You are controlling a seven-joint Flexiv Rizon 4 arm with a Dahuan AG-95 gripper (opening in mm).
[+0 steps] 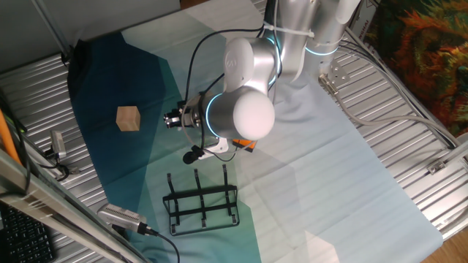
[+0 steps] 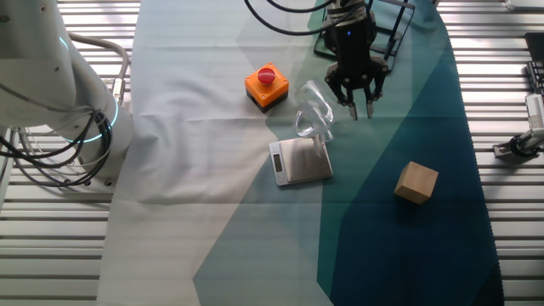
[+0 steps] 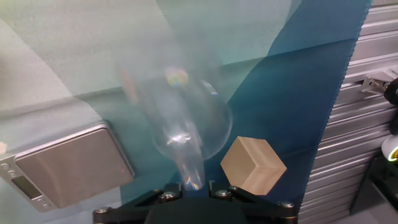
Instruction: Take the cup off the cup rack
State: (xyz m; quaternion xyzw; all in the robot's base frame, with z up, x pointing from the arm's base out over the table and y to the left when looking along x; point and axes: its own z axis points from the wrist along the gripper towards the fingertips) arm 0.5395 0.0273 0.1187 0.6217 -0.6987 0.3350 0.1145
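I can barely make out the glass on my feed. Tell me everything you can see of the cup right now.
The cup is clear, see-through glass with a round bowl narrowing to a thin stem. The end effector does not grip that stem, the bowl pointing away from it. It is off the rack, loose above the cloth near the metal plate and the wooden cube. Nothing seems to touch it.

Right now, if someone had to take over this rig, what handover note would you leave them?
Pincer: empty, the small clear stemmed glass cup loose beside it.
Low black wire cup rack: no cup on its prongs.
Nearby: flat grey metal plate, tan wooden cube, orange button box.
Done: cup is off the rack.
Left: probably to pick the cup up.
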